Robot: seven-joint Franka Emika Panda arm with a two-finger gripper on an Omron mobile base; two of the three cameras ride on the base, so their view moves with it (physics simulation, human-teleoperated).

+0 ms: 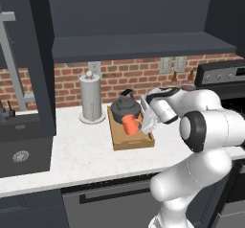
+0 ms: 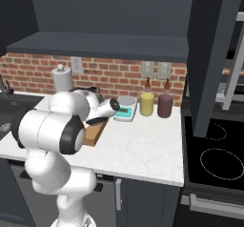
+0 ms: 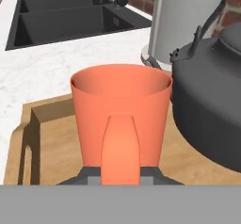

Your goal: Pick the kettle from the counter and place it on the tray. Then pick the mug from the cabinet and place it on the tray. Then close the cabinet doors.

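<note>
Hand view: gripper (image 3: 120, 180) pinched on orange-red mug (image 3: 121, 119) by its handle, tilted over wooden tray (image 3: 44, 138), not yet set down flat on it; dark kettle (image 3: 212, 105) on tray just right of the fingers.

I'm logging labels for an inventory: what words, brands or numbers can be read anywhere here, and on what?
None can be read.
kitchen scale: teal display, too small to read.
stove panel: marks blurred.
mug, kettle, tray: plain.
</note>
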